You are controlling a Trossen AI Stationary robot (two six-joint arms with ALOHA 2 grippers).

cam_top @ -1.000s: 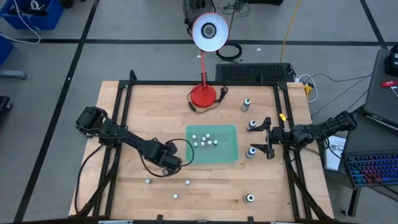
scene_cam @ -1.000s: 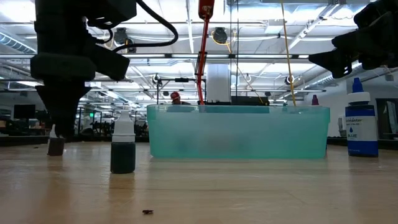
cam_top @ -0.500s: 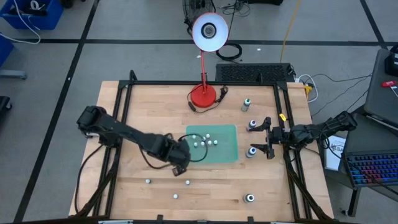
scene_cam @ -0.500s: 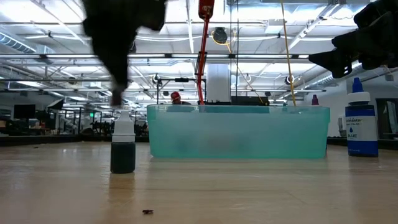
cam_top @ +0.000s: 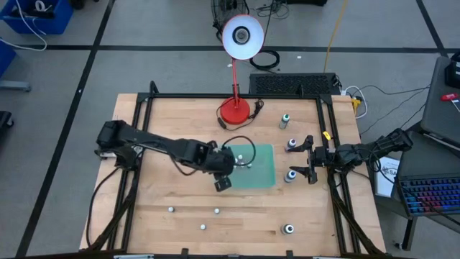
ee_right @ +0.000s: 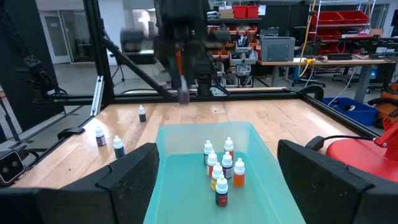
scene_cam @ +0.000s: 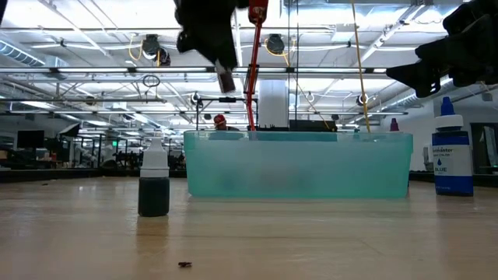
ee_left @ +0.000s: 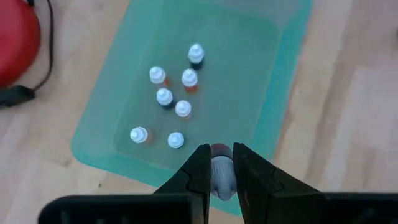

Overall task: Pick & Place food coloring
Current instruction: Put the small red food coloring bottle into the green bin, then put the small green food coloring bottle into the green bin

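Note:
My left gripper (cam_top: 224, 175) hangs over the near-left part of the green tray (cam_top: 264, 180) and is shut on one small food coloring bottle (ee_left: 220, 169). The low view shows that bottle (scene_cam: 226, 81) high above the tray's left end (scene_cam: 194, 167). Several white-topped bottles (ee_left: 175, 93) stand on the tray floor. More small bottles stand on the wood near the near edge (cam_top: 203, 226), and larger ones along the right side (cam_top: 290, 175). My right gripper (cam_top: 309, 160) waits open at the table's right edge, its fingers (ee_right: 134, 180) spread wide. My left gripper pinches the small bottle (ee_left: 219, 152) between its two fingers (ee_left: 198, 171), coming from above and pointing down. The bottle is lifted clear and hangs below the fingertips over the tray, its dark lower end (scene_cam: 227, 85) slightly tilted. The fingers are on the bottle's white cap.
A red-based desk lamp (cam_top: 235, 109) stands at the far edge with its cord beside it. A green-filled bottle (scene_cam: 154, 187) stands left of the tray in the low view, and a blue bottle (scene_cam: 451, 152) stands to its right. Black frame rails (cam_top: 136, 144) line both table sides.
My left gripper has risen from the table near the near-left part and travelled right and toward the far edge, to above the green tray, carrying the small bottle lifted clear. It has stayed shut on the bottle. The right arm has kept still.

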